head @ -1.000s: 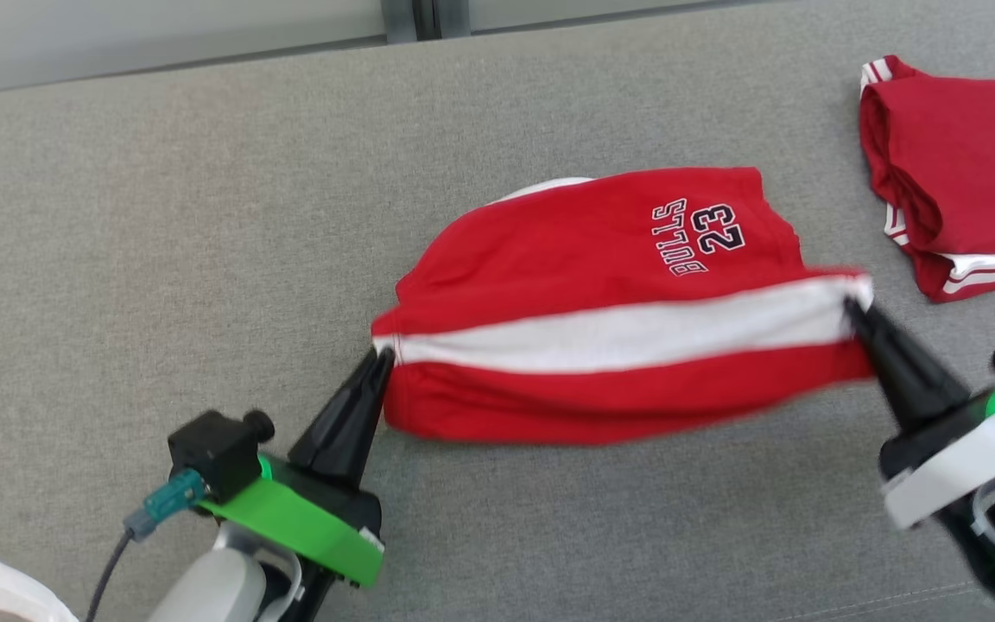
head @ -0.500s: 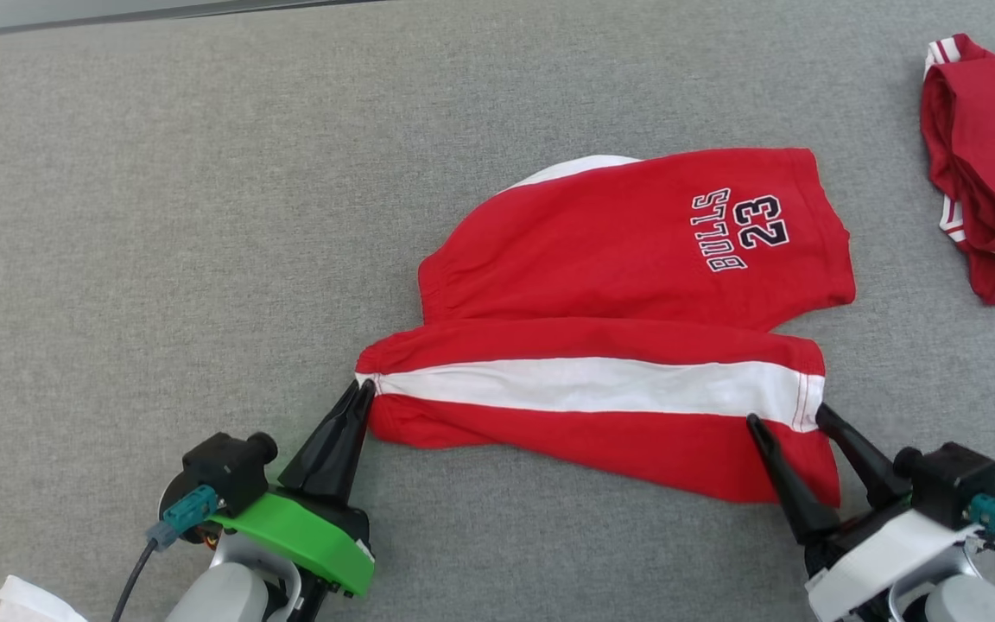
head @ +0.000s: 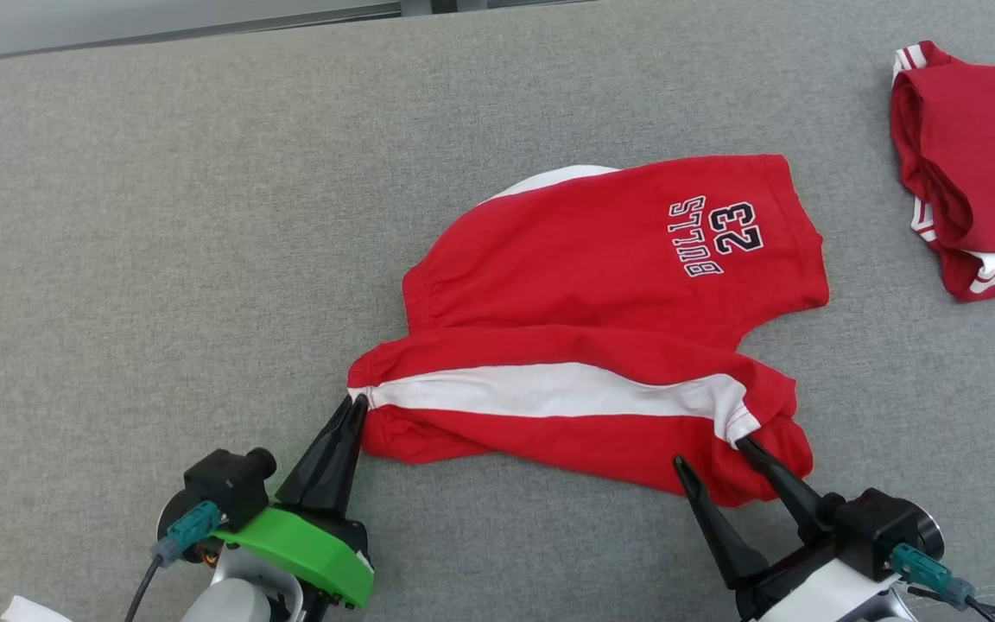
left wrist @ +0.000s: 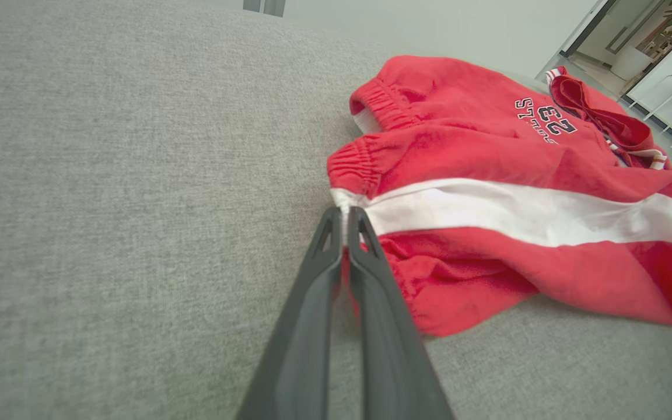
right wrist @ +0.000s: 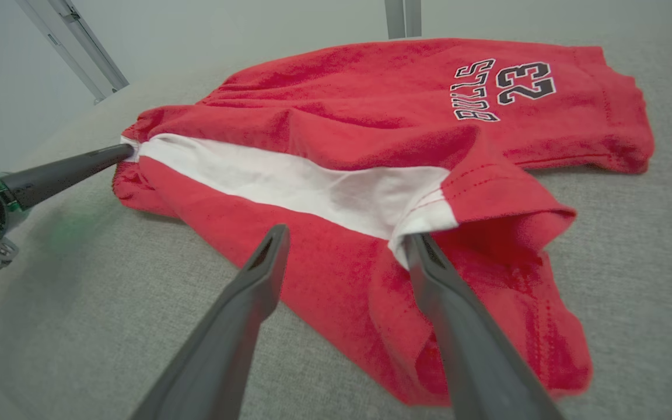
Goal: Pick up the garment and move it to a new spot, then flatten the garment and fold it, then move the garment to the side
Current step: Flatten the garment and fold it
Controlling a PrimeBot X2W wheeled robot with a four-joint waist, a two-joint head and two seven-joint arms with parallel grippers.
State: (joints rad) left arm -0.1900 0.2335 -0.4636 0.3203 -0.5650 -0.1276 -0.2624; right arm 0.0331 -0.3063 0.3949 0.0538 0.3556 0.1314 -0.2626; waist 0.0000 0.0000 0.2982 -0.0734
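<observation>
While the red shorts (head: 584, 285) lie partly folded near the middle of the grey upholstered surface (head: 161, 259), the left gripper (head: 358, 400) is clenched on the waistband end of their white side stripe (head: 549, 389). The right gripper (head: 708, 451) has its fingers spread wide and grasps nothing. One fingertip touches the hem at the stripe's other end, and the other points over the red cloth beside it. A second red garment (head: 981, 147) lies well apart at the far right.
</observation>
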